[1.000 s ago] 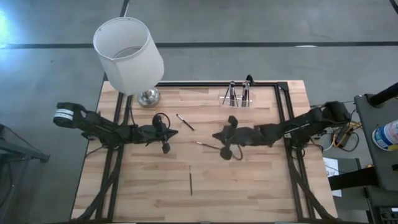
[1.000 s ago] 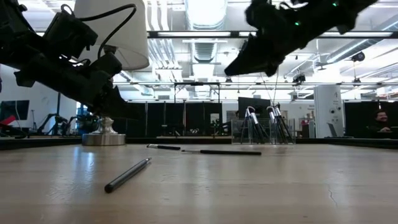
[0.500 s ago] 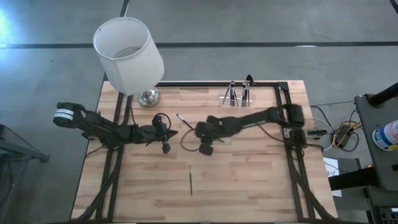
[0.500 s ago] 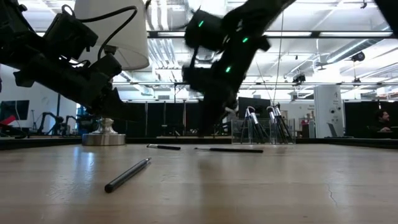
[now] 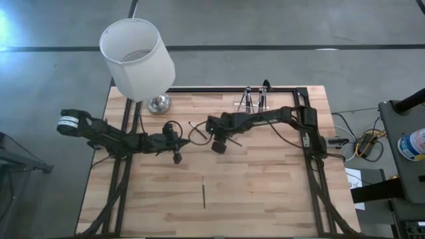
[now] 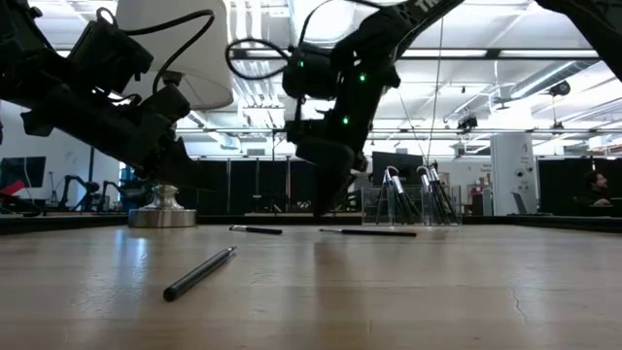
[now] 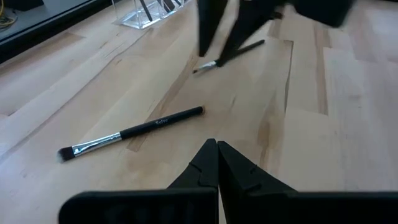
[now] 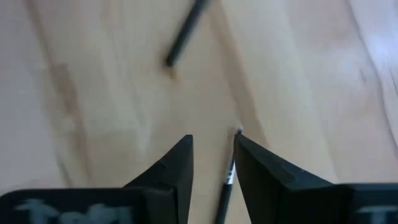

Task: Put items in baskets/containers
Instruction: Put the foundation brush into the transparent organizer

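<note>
Three thin dark brushes lie flat on the wooden table. One brush (image 7: 130, 132) (image 5: 197, 130) is just ahead of my left gripper (image 7: 217, 146) (image 5: 186, 141), which is shut and touches nothing. My right gripper (image 8: 214, 137) (image 6: 326, 209) points steeply down over the light-tipped end of a second brush (image 8: 227, 180) (image 7: 231, 53) (image 6: 369, 232). It is open, one finger on each side of that end, tips a little above the table. The third brush (image 5: 203, 196) (image 6: 199, 273) lies nearer the front. The clear holder (image 5: 252, 103) (image 6: 408, 199) stands at the far edge with several brushes upright in it.
A lamp with a big white shade (image 5: 136, 56) stands on its metal base (image 5: 158, 103) (image 6: 160, 216) at the far left corner. A black frame rail (image 5: 219, 89) runs along the far edge behind the holder. Bare wood lies between the arms and the front edge.
My right gripper has swung toward the table's left edge, come down, and tipped from nearly level to steeply downward. It now stands over the left end of the second brush. That brush has shifted a little toward the far edge and to the right; the other brushes and my left arm have stayed where they were.
</note>
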### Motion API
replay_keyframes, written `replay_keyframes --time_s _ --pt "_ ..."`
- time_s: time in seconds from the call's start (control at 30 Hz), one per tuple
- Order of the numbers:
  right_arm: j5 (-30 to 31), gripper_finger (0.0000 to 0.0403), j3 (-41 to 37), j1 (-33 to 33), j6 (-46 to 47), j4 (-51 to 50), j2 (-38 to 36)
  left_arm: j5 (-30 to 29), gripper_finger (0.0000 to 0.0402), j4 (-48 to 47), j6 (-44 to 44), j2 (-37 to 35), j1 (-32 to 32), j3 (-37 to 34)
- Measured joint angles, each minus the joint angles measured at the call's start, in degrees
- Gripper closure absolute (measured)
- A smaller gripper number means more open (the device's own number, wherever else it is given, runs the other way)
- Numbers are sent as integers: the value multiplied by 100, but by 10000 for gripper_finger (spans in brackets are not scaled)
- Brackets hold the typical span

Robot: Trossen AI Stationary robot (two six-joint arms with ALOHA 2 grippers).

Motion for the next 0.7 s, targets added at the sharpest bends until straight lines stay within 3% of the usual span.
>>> replay_keyframes --time_s 0.37,0.7 --pt "-148 234 -71 -613 49 -223 59 34 402 -8 -5 0 0 0" --pt "-448 249 -356 -766 101 -105 48 36 402 -31 -10 0 0 0"
